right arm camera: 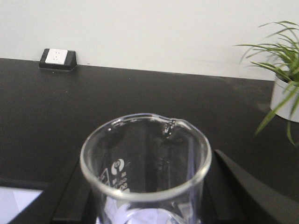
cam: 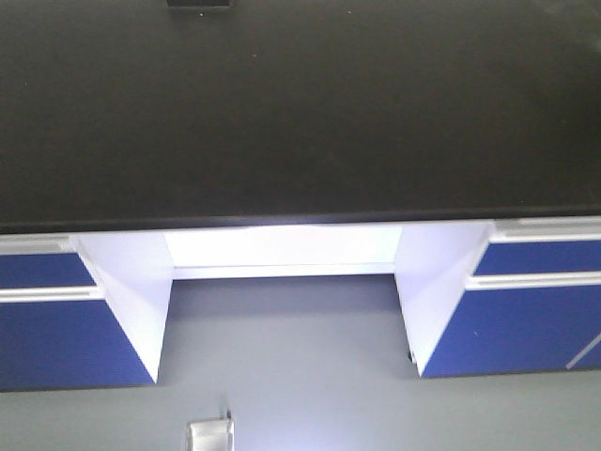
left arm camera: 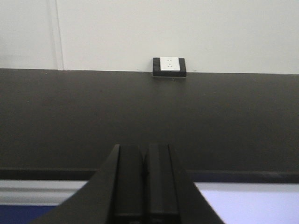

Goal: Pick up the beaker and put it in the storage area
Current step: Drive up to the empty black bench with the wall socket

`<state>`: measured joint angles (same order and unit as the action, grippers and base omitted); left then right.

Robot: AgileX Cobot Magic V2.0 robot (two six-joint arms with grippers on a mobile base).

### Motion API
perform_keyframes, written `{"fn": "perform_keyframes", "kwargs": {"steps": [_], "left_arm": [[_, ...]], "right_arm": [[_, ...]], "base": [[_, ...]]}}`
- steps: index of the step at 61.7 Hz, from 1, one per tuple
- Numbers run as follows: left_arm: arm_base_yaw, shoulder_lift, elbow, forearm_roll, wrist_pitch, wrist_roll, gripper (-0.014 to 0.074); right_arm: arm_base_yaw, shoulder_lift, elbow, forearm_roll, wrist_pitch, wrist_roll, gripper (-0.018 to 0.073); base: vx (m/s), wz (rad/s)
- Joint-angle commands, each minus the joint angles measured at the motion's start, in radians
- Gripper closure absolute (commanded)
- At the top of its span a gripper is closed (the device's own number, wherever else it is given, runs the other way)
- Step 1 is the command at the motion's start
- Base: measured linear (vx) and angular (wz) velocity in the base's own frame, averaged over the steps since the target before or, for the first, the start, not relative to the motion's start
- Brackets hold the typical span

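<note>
A clear glass beaker (right arm camera: 145, 163) with a flared rim, a pour lip and white printed marks fills the right wrist view. My right gripper (right arm camera: 147, 198) is shut on it, with dark fingers (right arm camera: 243, 191) on either side. It hangs upright at the front edge of the storage area, a matte-black benchtop (right arm camera: 70, 107). In the left wrist view my left gripper (left arm camera: 145, 156) is shut with nothing in it, level with the front edge of the benchtop (left arm camera: 149, 112). Neither gripper nor the beaker shows in the front view, which looks down on the benchtop (cam: 300, 113).
A black-framed white socket box (left arm camera: 169, 66) sits at the back of the bench against the white wall, also seen as the socket box (right arm camera: 57, 58). A green plant in a white pot (right arm camera: 284, 98) stands at back right. Blue and white cabinets (cam: 526, 310) flank a knee gap below.
</note>
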<state>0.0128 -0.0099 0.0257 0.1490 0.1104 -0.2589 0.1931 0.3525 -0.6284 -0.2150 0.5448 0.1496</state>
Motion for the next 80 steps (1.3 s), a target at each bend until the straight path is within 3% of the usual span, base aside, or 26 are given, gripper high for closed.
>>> {"fn": "perform_keyframes", "kwargs": {"steps": [1,34,80], "left_arm": [[-0.007,-0.017,0.022,-0.006,-0.085,-0.006,0.0605],[-0.007,-0.017,0.022,-0.006,-0.085,-0.006,0.0605],[-0.007,-0.017,0.022,-0.006,-0.085,-0.006,0.0605]], "right_arm": [[-0.008,0.012,-0.026,-0.017,-0.081,-0.001,0.0562],[-0.008,0.012,-0.026,-0.017,-0.081,-0.001,0.0562],[-0.008,0.012,-0.026,-0.017,-0.081,-0.001,0.0562]], "base": [[0.40,0.16],[0.29,0.07],[0.02,0.00]]}}
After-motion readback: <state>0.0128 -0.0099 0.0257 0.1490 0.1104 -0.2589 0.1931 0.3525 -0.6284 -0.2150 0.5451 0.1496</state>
